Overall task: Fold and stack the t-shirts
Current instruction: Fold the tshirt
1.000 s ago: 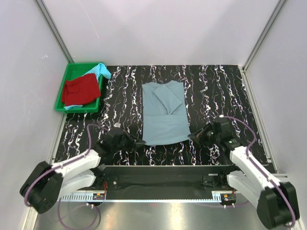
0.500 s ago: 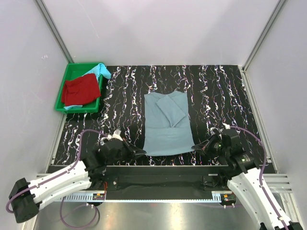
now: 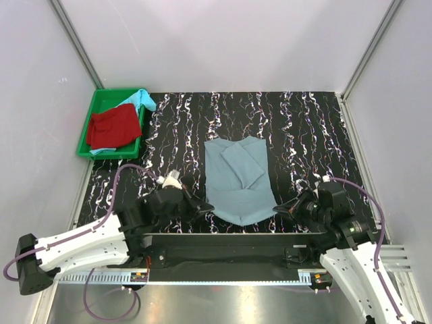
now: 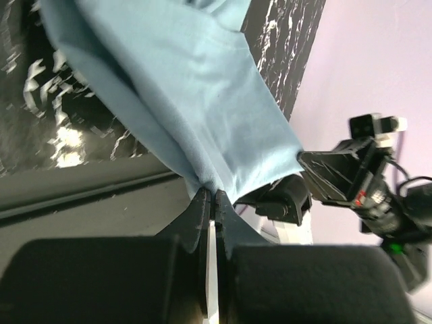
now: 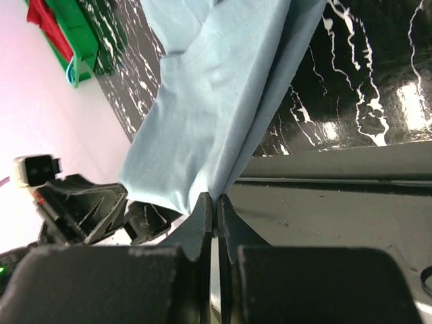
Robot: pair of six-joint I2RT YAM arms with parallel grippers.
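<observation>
**A:** While the crumpled red cloth t-shirt (image 3: 113, 127) and the light turquoise cloth t-shirt (image 3: 143, 100) sit in the green plastic tray (image 3: 101, 94) at the far left, which one is in hand?

**B:** Neither. It's the large dusty grey-blue cloth t-shirt (image 3: 239, 177), lying about midway across the black white-streaked worktop (image 3: 310, 135), toward the near edge. The left tool (image 3: 206, 207) is clamped tight on its near left corner. The wrist view shows cloth pinched between the closed fingers (image 4: 197, 219).

**A:** And on the right?

**B:** Same there. The right tool (image 3: 279, 210) is pinched on the near right corner, so the near edge spans the two grips and dips a little in the middle.

**A:** How will it handle?

**B:** Light and limp, with no stiffness at all (it drapes from each grip in a soft fold). I'd judge the corners the right hold, since a grab at mid-edge would bunch it. Both arms should travel together, or the panel will skew.

**A:** Which way does it run?

**B:** Its long axis goes near to far, straight away from the arm bases. Two flaps are folded inward at the far end, likely the sleeves. That would make the held end the hem, though I can't be sure.
</observation>
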